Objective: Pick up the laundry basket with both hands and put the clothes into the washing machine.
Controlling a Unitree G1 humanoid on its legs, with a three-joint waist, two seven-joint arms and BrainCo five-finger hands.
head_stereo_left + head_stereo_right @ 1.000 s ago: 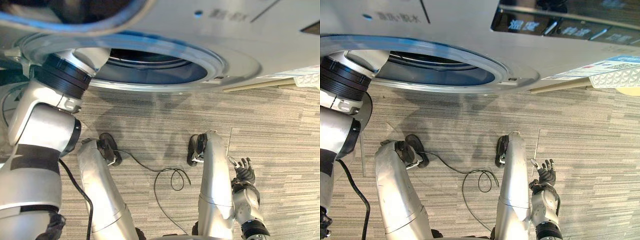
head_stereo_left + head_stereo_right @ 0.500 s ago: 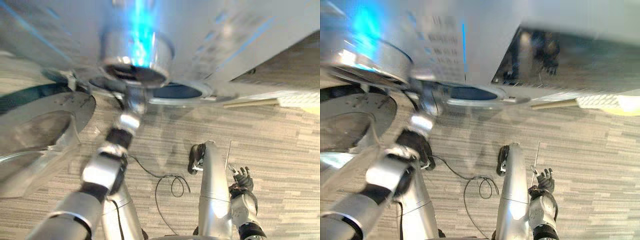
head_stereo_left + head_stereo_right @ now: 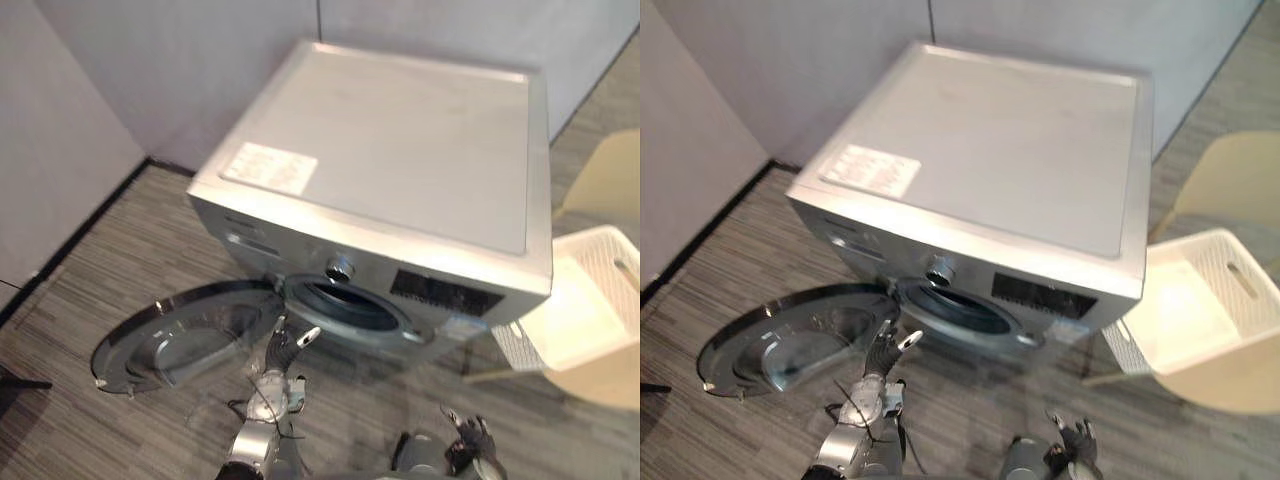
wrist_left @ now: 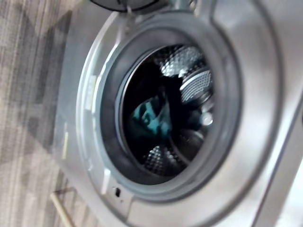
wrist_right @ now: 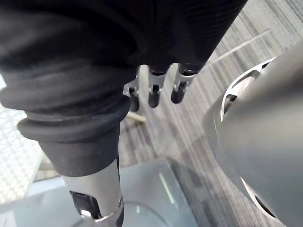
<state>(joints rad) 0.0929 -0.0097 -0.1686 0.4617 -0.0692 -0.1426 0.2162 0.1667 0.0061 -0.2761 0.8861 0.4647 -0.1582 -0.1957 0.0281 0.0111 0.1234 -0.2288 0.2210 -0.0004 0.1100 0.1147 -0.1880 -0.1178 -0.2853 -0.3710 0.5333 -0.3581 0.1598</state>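
The silver washing machine (image 3: 400, 150) stands ahead with its round door (image 3: 180, 335) swung wide open to the left. Its drum opening (image 3: 345, 305) faces me; teal and dark clothes (image 4: 151, 118) lie inside the drum. My left hand (image 3: 285, 350) hovers just in front of the opening, open with fingers spread and nothing in it. Low at the right, my right hand (image 3: 470, 440) hangs open well above the floor, its fingers (image 5: 154, 94) straight. The white laundry basket (image 3: 590, 300) rests to the right of the machine, its bare inside showing.
A cream chair (image 3: 605, 180) stands behind and under the basket at the right. Grey walls (image 3: 90, 100) close off the back and left. Striped grey carpet (image 3: 90, 280) runs in front of the machine and around the open door.
The camera has lifted and pulled back, from close under the machine's front to a view over its top. My left arm, earlier reaching up at the drum opening, is now outside it.
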